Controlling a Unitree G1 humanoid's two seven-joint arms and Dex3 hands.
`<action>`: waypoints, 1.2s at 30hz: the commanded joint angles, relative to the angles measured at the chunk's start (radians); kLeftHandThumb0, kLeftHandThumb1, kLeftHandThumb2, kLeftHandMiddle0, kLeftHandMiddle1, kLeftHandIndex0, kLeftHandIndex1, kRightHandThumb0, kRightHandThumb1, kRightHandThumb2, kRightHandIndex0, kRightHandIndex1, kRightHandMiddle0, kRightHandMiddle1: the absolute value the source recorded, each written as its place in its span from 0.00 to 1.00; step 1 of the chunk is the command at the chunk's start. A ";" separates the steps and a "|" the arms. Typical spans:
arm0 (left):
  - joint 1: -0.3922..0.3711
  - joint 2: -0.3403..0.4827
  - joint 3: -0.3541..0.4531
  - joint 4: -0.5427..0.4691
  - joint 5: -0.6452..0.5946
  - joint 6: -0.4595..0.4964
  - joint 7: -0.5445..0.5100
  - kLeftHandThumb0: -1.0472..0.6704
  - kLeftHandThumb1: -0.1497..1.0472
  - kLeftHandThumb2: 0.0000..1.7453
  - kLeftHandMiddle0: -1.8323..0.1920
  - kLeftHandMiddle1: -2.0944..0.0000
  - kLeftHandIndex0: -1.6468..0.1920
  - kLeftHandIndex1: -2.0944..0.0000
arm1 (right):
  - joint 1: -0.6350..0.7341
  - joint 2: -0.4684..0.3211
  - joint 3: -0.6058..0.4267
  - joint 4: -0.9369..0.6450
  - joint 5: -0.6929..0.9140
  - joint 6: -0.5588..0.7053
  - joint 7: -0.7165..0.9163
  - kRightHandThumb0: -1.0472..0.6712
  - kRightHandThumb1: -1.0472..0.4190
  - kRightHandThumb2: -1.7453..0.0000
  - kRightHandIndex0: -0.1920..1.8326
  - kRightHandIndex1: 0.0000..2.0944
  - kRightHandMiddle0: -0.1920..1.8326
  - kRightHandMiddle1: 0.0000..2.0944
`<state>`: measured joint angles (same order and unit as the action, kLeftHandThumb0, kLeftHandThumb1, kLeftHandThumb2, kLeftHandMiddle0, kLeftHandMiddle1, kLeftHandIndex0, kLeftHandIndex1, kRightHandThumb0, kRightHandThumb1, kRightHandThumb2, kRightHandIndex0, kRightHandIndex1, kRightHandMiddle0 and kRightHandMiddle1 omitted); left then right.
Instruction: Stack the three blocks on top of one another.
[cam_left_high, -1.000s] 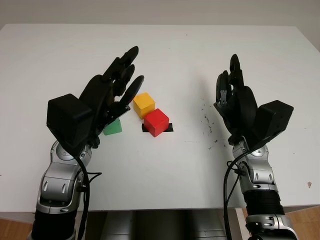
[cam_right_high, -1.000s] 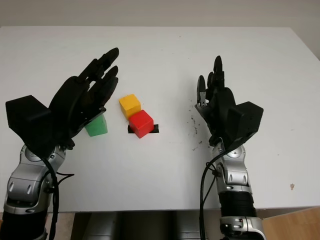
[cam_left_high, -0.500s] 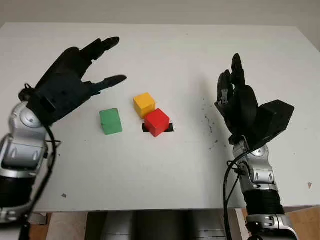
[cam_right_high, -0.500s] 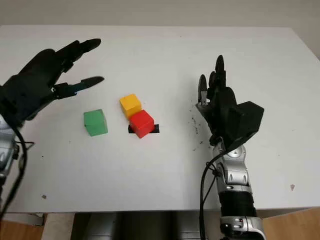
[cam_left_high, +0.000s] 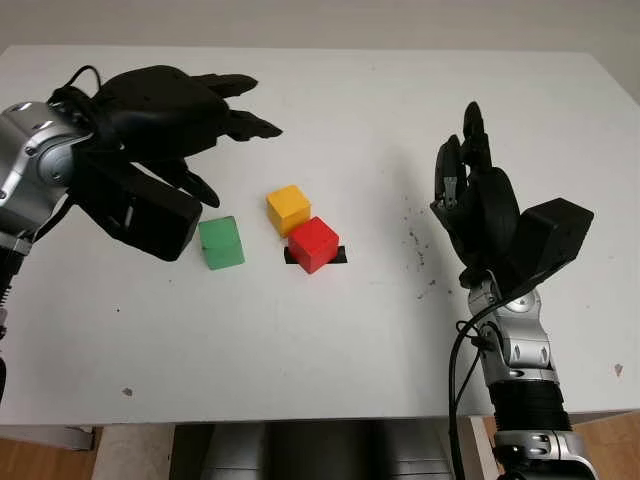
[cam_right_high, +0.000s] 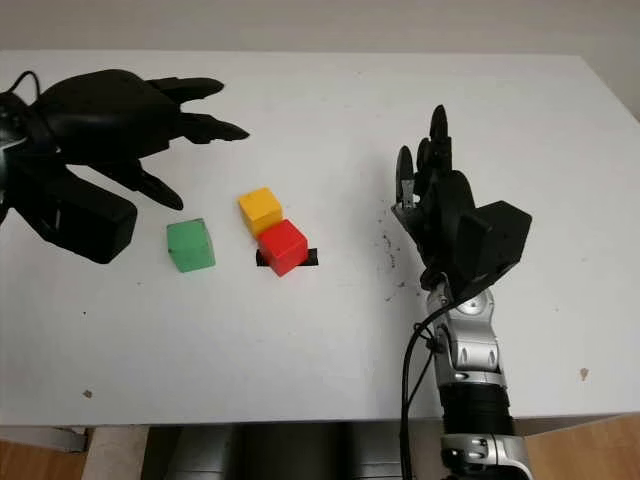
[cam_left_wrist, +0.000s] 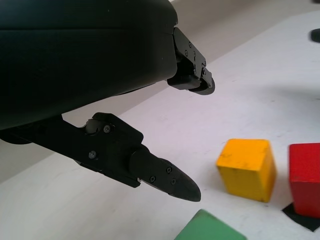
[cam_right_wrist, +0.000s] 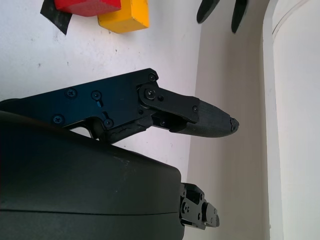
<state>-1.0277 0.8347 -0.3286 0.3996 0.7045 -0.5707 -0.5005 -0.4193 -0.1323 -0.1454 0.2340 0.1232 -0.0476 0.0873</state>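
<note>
From the head views, the open left hand (cam_left_high: 165, 110) hovered above the worktop (cam_left_high: 330, 320) near its left edge, beside the green block (cam_left_high: 221, 243); yellow block (cam_left_high: 288, 209) and red block (cam_left_high: 314, 244) stood close together mid-worktop, unstacked. The open right hand (cam_left_high: 480, 200) stood raised near the right edge. The left wrist view added the black patch (cam_left_wrist: 300, 216) under the red block.

green block (cam_left_high: 221, 242) | yellow block (cam_left_high: 288, 208) | red block (cam_left_high: 314, 243) | white table (cam_left_high: 350, 120) | black hands
</note>
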 joint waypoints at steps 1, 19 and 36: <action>-0.049 -0.014 -0.018 0.028 0.027 -0.033 0.034 0.37 0.84 0.03 0.93 0.98 0.72 0.96 | 0.013 0.001 -0.001 -0.022 -0.001 0.002 -0.004 0.28 0.00 0.62 0.01 0.02 0.00 0.02; -0.213 -0.124 -0.152 0.311 0.214 -0.242 0.277 0.33 0.83 0.03 0.92 0.97 0.69 0.95 | 0.020 -0.003 0.001 -0.042 -0.009 0.020 -0.017 0.27 0.00 0.63 0.01 0.03 0.01 0.03; -0.237 -0.152 -0.252 0.426 0.326 -0.244 0.423 0.30 0.79 0.03 0.89 0.97 0.66 0.95 | 0.025 -0.006 0.001 -0.067 -0.015 0.040 -0.027 0.25 0.00 0.63 0.02 0.03 0.02 0.03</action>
<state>-1.2394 0.6877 -0.5684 0.8054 1.0234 -0.8103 -0.0961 -0.4003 -0.1315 -0.1408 0.1880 0.1102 -0.0043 0.0616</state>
